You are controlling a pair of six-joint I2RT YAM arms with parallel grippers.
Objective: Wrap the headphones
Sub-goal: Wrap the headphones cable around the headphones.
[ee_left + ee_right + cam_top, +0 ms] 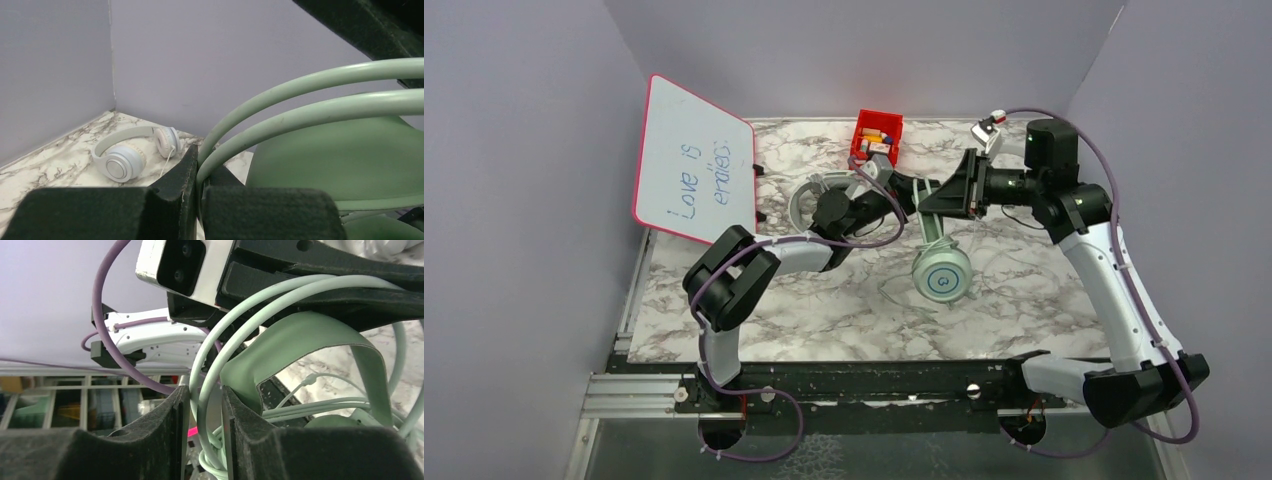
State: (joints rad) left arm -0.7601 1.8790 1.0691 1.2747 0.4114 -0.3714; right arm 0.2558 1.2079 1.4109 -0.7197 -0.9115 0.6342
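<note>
The mint-green headphones (942,272) hang between my two grippers above the middle of the table. My left gripper (902,190) is shut on the two mint hoops of their frame, with the flat green headband just beyond. My right gripper (205,392) faces the left one. Its jaws stand narrowly open around the same two hoops, and the flat green headband (300,335) lies against its right finger. A grey-white headset (127,155) lies on the marble behind the left arm (809,195).
A red bin (879,135) with small items stands at the back middle. A pink-edged whiteboard (694,160) leans at the back left. Grey walls close in the marble table (824,320) on three sides. Loose thin cable trails on the table under the hanging headphones.
</note>
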